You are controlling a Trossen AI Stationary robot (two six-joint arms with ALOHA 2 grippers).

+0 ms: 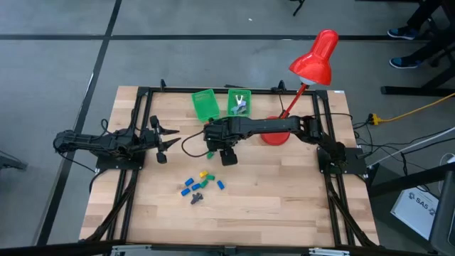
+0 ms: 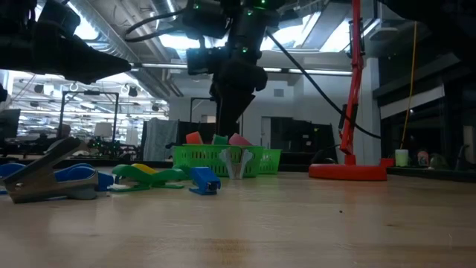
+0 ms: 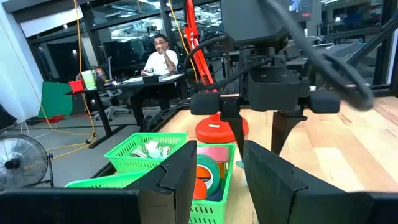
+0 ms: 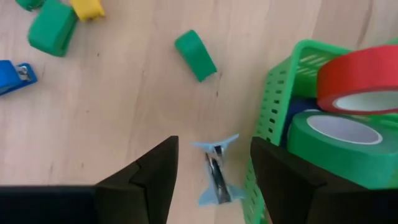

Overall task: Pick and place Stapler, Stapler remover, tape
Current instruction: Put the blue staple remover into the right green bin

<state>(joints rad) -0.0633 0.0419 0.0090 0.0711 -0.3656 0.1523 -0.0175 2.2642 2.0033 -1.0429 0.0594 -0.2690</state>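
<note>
Hovering beside the green basket (image 4: 273, 118), the right gripper (image 4: 214, 180) is spreading released fingers over a pale staple remover (image 4: 216, 169); next, lowering and pinching it.

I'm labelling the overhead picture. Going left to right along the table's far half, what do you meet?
Left gripper → first green basket → second green basket → red lamp.
</note>
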